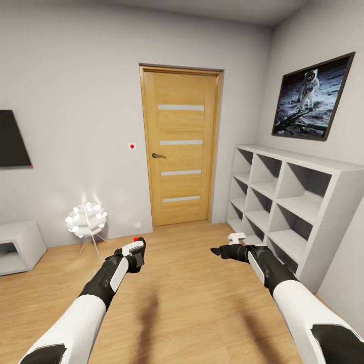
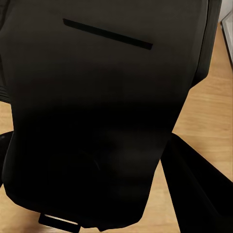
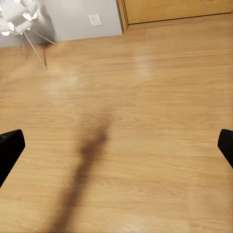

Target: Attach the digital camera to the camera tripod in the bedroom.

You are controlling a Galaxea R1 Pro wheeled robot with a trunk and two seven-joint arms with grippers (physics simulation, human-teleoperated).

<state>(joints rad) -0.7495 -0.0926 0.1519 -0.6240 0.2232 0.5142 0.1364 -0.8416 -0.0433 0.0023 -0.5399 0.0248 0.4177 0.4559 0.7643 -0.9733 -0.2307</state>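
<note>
Ahead, one door (image 1: 181, 146), left end effector (image 1: 135, 251) gripping one digital camera (image 2: 97, 121), right end effector (image 1: 227, 248) open.

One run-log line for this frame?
left hand: shut on digital camera | right hand: open | facing: door | tripod: unseen

The light wood floor (image 1: 192, 283) carries a white cube shelf unit (image 1: 303, 202) against the right-hand wall, a white globe-cluster lamp (image 1: 87, 218) on thin tripod legs near the far wall, and a low white cabinet (image 1: 17, 245) at the left edge.
</note>
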